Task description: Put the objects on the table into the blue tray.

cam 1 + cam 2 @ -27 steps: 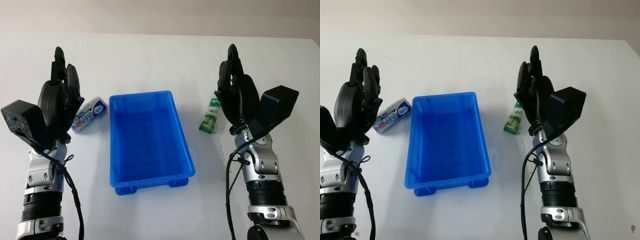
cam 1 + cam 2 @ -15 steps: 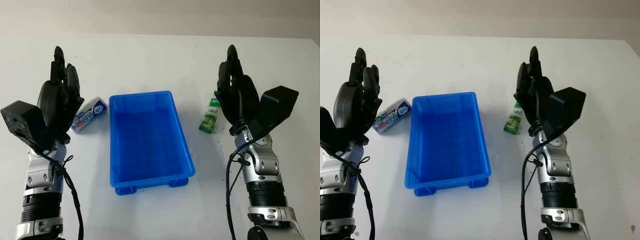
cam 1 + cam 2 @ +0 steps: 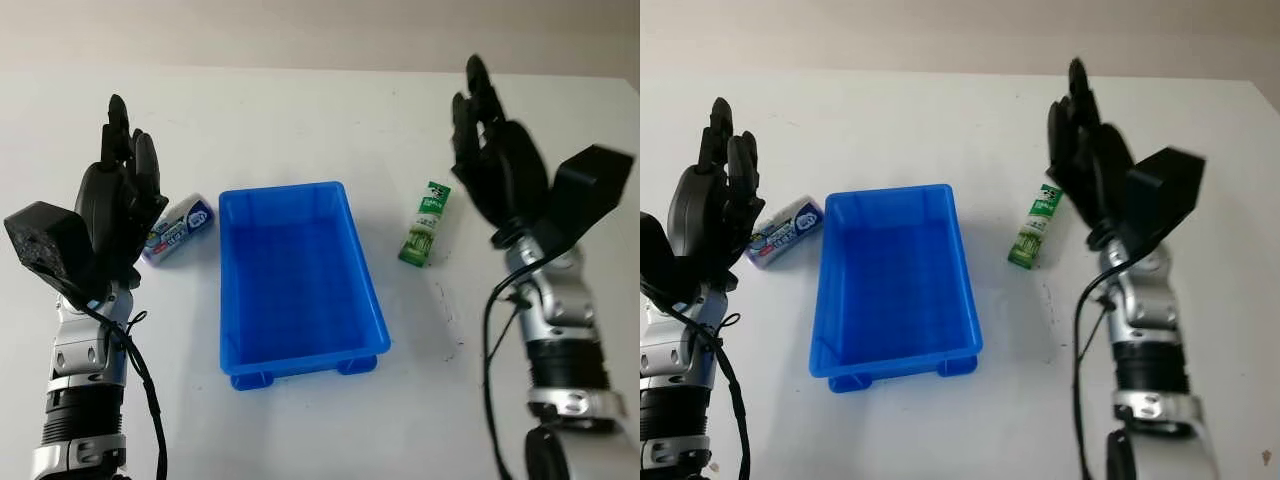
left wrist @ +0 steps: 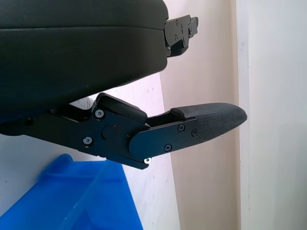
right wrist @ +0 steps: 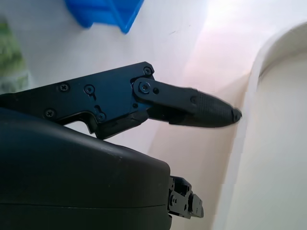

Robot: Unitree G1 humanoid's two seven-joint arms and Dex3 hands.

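Blue tray (image 3: 296, 205) empty at centre of white counter (image 3: 300, 110). Green-and-white packet (image 3: 423, 224) lying just right of tray; blue-and-white gum bottle (image 3: 180, 229) lying on its side just left of tray. Right hand (image 3: 497, 160) raised above and right of packet, open, holding nothing. Left hand (image 3: 118, 205) raised beside gum bottle, open, holding nothing. Nothing yet in tray. Best approach, as a judgement: lower right hand over packet's middle, close across its narrow width, lift clear of tray wall before releasing inside.
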